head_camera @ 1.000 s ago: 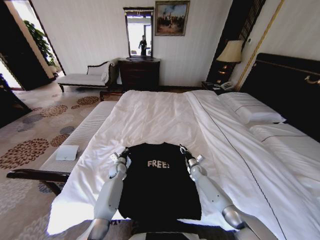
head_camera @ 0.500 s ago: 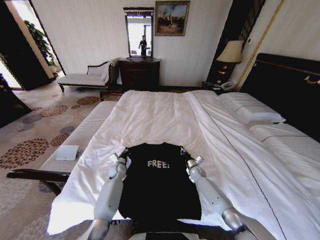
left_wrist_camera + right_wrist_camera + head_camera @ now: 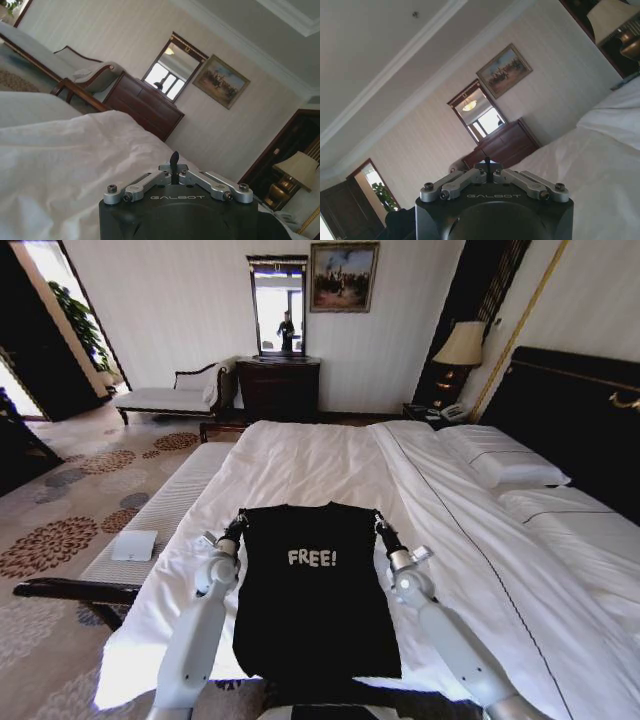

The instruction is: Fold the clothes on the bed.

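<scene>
Moved: both arms have lifted the shirt's top edge up off the bed (image 3: 300, 455) since 0.5 s ago.
T-shirt (image 3: 315, 610): black, "FREE!" facing up, its upper part held up off the white sheet.
Left hand (image 3: 238, 521): pinched on its top left corner.
Right hand (image 3: 380, 523): pinched on its top right corner.

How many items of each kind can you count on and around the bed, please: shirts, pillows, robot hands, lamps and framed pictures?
Black T-shirt: 1
White pillows: 2
Robot hands at the shirt's top corners, left hand and right hand: 2
Table lamp: 1
Framed picture: 1
Total: 7
</scene>
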